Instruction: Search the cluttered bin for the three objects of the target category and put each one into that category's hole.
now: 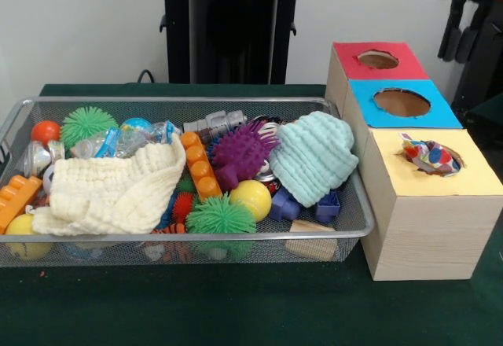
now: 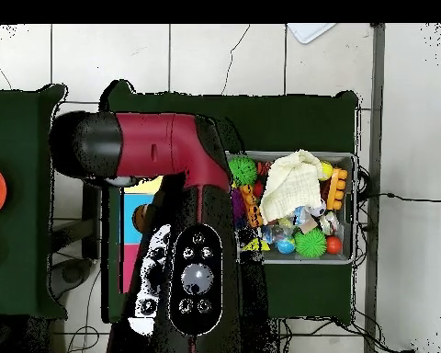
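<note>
Toys fill the wire bin (image 1: 357,196) on the green table (image 1: 236,307): a cream cloth (image 1: 110,193), a mint cloth and a purple spiky ball (image 1: 240,153) (a colourful item already pokes from the yellow hole (image 1: 428,156)). Fingers: closed, holding nothing.

Cream cloth (image 1: 110,193), mint cloth, purple spiky ball (image 1: 241,152), yellow ball (image 1: 251,199), red, blue, yellow box tops (image 1: 415,130)
</note>
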